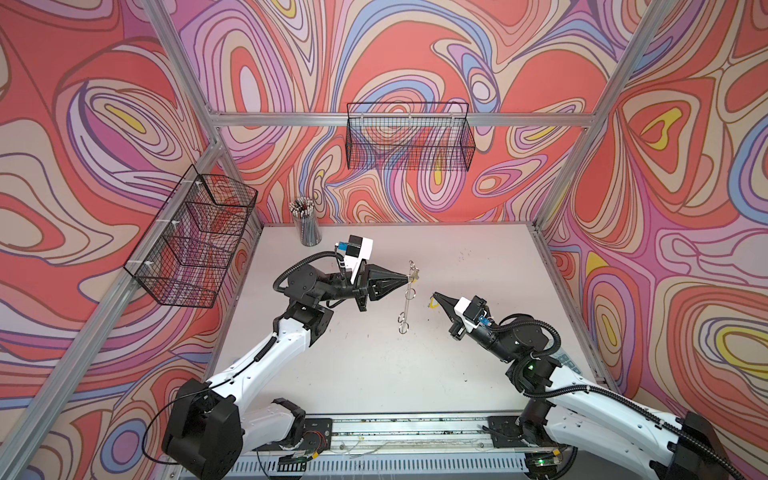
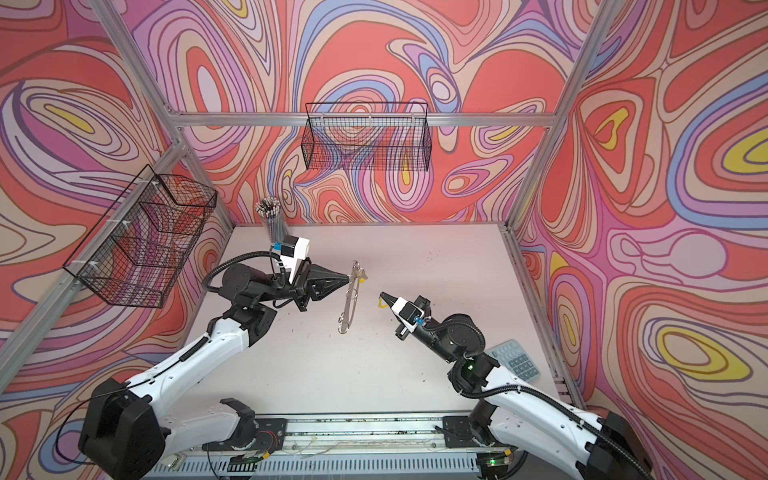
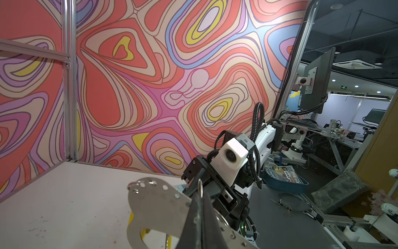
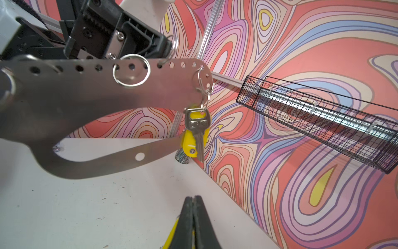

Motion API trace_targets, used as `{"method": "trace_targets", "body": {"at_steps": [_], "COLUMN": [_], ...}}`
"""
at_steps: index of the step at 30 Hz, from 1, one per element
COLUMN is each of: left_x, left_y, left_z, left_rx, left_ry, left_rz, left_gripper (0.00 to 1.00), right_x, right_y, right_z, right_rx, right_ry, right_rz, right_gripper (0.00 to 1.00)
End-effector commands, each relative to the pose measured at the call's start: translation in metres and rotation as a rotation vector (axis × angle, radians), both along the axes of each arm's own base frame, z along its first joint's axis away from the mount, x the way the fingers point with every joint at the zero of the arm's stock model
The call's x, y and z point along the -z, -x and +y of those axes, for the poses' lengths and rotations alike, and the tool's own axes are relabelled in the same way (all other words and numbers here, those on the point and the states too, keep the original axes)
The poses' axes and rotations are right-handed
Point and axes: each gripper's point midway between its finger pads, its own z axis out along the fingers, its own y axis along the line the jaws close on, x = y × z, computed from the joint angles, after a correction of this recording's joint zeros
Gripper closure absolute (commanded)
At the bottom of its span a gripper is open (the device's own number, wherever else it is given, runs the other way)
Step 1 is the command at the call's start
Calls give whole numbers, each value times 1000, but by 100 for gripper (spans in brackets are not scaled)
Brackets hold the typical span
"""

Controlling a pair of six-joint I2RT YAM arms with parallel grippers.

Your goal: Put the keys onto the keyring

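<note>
In both top views the left gripper [image 1: 405,277] is clamped on the keyring [image 1: 407,297], held edge-on above the table [image 1: 332,374] at frame centre. Just right of it, apart, the right gripper [image 1: 433,296] pinches a yellow tag [image 1: 434,306], probably the second key's, though that key is too small to make out. The left wrist view shows the plate's face and holes. The right wrist view best shows the first key [image 4: 197,131] already hanging from an end ring [image 4: 203,83]. Threading the second is in hand: its ring must meet a free wire ring [image 4: 131,71].
</note>
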Motion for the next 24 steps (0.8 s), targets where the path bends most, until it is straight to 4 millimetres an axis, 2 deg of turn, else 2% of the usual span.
{"method": "trace_targets", "body": {"at_steps": [1, 11, 19, 24], "left_x": [-8, 13, 14, 15], "left_y": [13, 21, 21, 21], "left_z": [8, 13, 17, 18], "left_rx": [-37, -269, -436, -481], "left_ry": [8, -190, -264, -280], "left_rz": [-167, -501, -769, -845], "left_gripper": [100, 100, 100, 100], "right_x": [-3, 1, 1, 0], "right_y": [2, 0, -1, -2], "right_z": [2, 3, 5, 6], "right_rx": [-13, -7, -11, -13], "right_ry": [2, 9, 13, 16], "right_rz": [-12, -6, -1, 4], "right_gripper": [100, 100, 100, 100]}}
